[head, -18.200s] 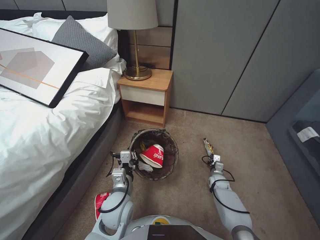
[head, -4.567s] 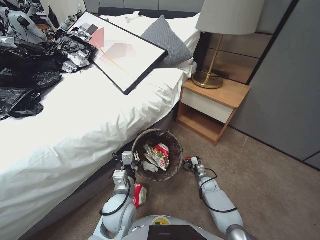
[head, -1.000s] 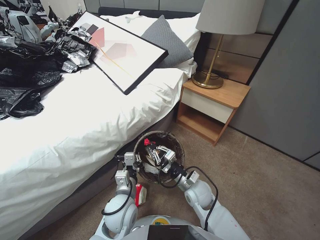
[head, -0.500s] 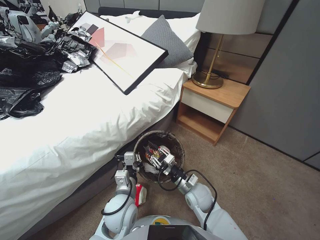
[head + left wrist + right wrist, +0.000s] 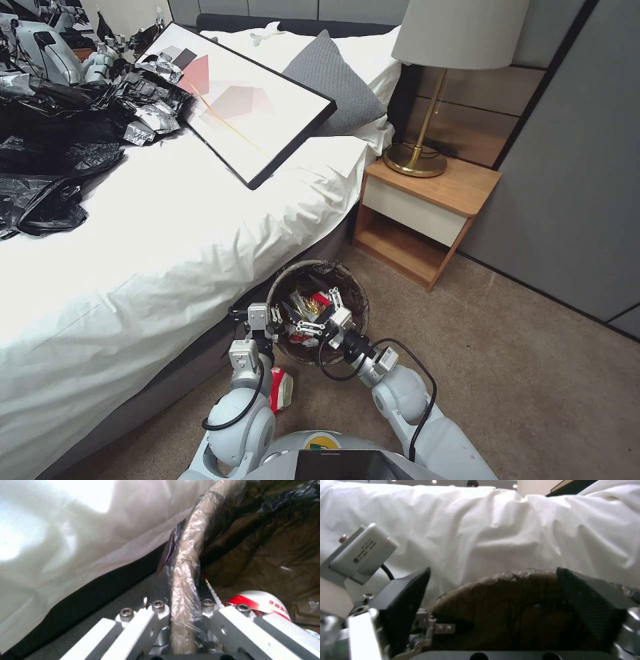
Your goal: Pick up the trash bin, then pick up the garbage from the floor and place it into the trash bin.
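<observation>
The trash bin (image 5: pixel 347 277) stands on the floor (image 5: pixel 507 373) against the bed, its dark bag folded over the rim. My left gripper (image 5: pixel 272 319) is shut on the left rim; in the left wrist view the left gripper (image 5: pixel 182 587) pinches the bag-covered rim (image 5: pixel 186 555). My right gripper (image 5: pixel 315 308) hangs over the bin's mouth, open and holding nothing, and the right wrist view has the brown bag (image 5: pixel 506 610) between its black pads (image 5: pixel 406 597). Garbage lies inside: a yellow wrapper (image 5: pixel 305 305) and a red-and-white cup (image 5: pixel 263 602). Another red-and-white cup (image 5: pixel 283 390) lies on the carpet beside my left arm.
The bed (image 5: pixel 167 267) runs close along the bin's left side, with a framed picture (image 5: pixel 247 107) and black plastic bags (image 5: pixel 60 147) on top. A wooden nightstand (image 5: pixel 427 213) with a lamp (image 5: pixel 417 160) stands just beyond. Open carpet lies to the right.
My right gripper has come up over the bin and spread its fingers wider; the small red piece it carried now lies inside. The left gripper has kept its hold on the rim.
</observation>
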